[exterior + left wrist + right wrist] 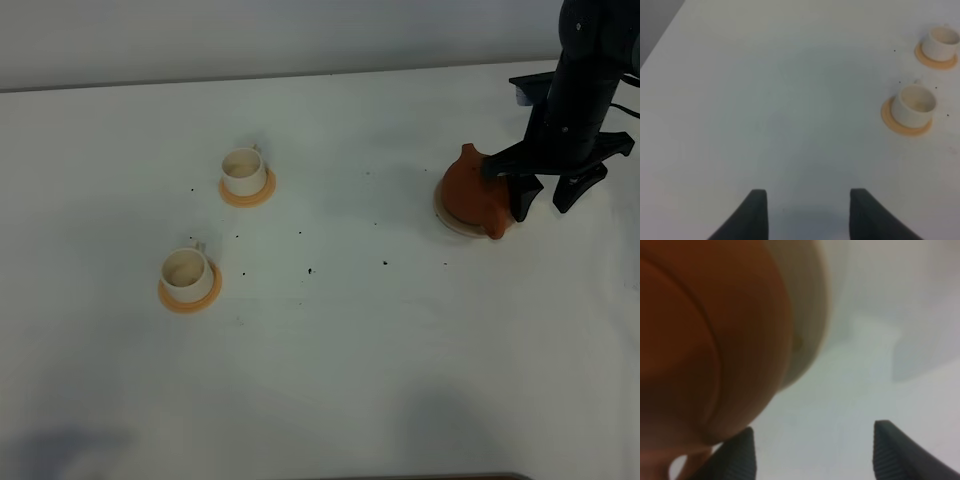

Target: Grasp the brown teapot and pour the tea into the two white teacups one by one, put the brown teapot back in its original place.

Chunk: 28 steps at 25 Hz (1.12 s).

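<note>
Still on pale disc (pixel 443 212): brown teapot (pixel 473 192), not lifted. Right fingers (pixel 525 198) spread wide, holding nothing, just beside teapot on side away from two white teacups (pixel 243 172); likely lining up grasp. Left fingers (pixel 757 215) released too, idle above bare counter (pixel 790 100).

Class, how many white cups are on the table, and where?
2. The far cup sits left of centre; the near cup is closer to the front and slightly further left. None appears hidden.

table (pixel 330 400): white, dark specks (pixel 309 270) scattered; wall (pixel 250 35): plain pale grey; light: soft, even
</note>
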Motion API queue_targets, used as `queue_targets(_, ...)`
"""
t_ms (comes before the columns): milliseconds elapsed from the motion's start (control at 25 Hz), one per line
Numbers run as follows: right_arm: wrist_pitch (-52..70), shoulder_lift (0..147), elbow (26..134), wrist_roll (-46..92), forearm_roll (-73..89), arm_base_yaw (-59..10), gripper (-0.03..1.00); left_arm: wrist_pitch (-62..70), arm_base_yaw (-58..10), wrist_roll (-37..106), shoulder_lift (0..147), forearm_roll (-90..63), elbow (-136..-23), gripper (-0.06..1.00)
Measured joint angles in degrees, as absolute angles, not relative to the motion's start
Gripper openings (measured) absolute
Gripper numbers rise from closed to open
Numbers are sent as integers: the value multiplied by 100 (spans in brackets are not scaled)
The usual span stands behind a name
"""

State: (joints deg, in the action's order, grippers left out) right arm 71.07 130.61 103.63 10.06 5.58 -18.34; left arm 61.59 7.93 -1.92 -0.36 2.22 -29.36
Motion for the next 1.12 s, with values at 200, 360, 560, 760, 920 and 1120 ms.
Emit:
queue_targets(200,7014,12785,10097,966,447,-1844,50,6159,793,-192,-36,222,-2936,38)
queue_targets(360,6993,12498,10085,966,364,-1844,50,6159,793,-192,-36,222,-2936,38)
queue_targets(560,6988,12165,10085,1012,776,-1964,49,6159,793,-192,-36,222,-2936,38)
queue_targets(760,6987,12071,10085,885,1168,-2142,47,6159,793,-192,-36,222,-2936,38)
queue_targets(920,6987,12088,10085,734,1105,-2245,46,6159,793,-192,-36,222,-2936,38)
queue_targets(1120,6987,12398,10085,710,1079,-2251,46,6159,793,-192,-36,222,-2936,38)
